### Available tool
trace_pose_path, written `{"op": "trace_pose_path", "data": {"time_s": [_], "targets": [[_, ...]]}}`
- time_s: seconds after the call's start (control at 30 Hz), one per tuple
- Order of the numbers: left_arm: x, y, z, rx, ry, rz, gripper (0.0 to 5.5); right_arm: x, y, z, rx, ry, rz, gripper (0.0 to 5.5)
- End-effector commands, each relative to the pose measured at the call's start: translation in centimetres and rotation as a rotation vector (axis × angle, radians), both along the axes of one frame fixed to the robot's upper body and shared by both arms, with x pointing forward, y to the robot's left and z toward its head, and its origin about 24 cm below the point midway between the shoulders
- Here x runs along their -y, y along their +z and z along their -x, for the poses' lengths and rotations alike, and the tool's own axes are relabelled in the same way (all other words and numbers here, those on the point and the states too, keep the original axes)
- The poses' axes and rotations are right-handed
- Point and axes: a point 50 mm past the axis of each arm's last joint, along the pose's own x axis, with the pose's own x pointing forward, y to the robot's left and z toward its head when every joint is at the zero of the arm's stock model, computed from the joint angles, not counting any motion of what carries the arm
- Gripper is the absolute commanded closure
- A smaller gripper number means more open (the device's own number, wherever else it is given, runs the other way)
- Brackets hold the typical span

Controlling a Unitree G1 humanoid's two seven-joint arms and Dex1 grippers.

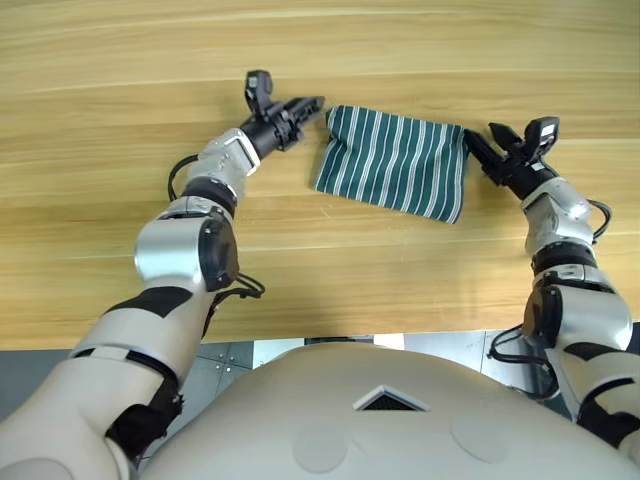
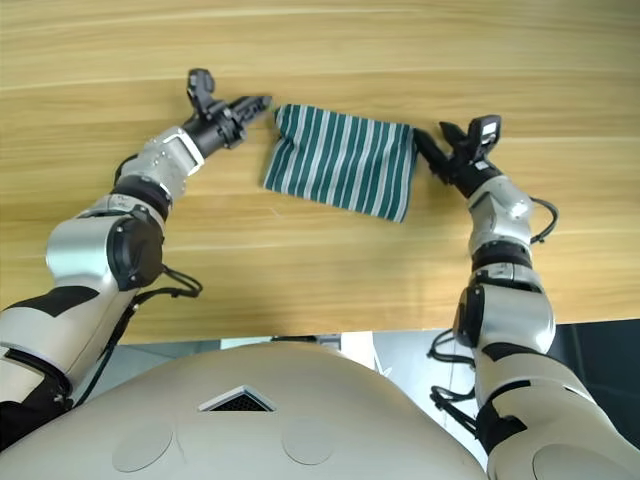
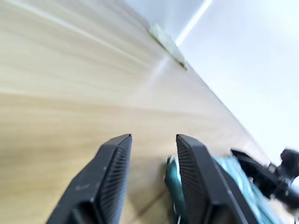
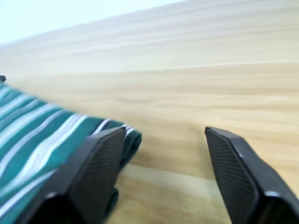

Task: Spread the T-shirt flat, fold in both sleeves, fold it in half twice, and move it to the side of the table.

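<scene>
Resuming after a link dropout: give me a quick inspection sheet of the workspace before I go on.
Surface: wooden table, long grain lines.
Job's things: striped T-shirt, folded into a small rectangle, lying flat mid-table.
Clutter: a small pale object at the table's edge.
Grippers: left claw open at the shirt's far left corner; right claw open at its far right corner; neither grips cloth.
Cables: black loops beside both forearms, off the shirt.
Surroundings: grey floor below the table's near edge.

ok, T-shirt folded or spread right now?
Folded: the T-shirt lies as a compact striped rectangle on the table, with no sleeves or collar showing.
</scene>
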Motion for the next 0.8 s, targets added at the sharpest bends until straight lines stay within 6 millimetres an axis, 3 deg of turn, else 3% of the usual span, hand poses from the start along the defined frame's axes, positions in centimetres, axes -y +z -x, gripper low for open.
{"op": "trace_pose_path", "data": {"time_s": [0.03,0.13,0.23,0.3,0.37,0.53,0.67,0.8], "targets": [[-2.5,3.1,-1.6,0.142,0.166,0.164,3.73,0.4,-1.6,1.7,-0.071,-0.024,-0.115,1.67],[-4.8,4.1,-1.4,0.245,0.254,0.283,3.73,1.2,-0.3,1.4,0.041,-0.033,-0.149,1.04],[-4.5,3.8,0.6,0.529,0.072,0.103,3.73,2.2,2.1,0.3,0.209,-0.123,-0.055,0.85],[-4.0,3.3,2.4,0.703,-0.071,-0.027,3.94,1.8,3.9,-0.9,0.312,-0.167,0.087,0.81],[-3.7,2.9,3.9,0.828,-0.162,-0.146,4.3,0.2,5.8,-2.5,0.414,-0.181,0.224,0.81],[-2.5,0.9,6.8,0.954,-0.325,-0.434,5.29,-5.7,9.2,-5.5,0.609,-0.076,0.504,1.89],[-1.3,-0.8,7.9,0.952,-0.442,-0.653,5.5,-11.0,9.7,-5.8,0.733,0.135,0.727,2.55],[-0.5,-1.5,7.2,0.934,-0.434,-0.854,5.5,-14.8,9.6,-5.1,0.834,0.288,0.854,3.2]]}}
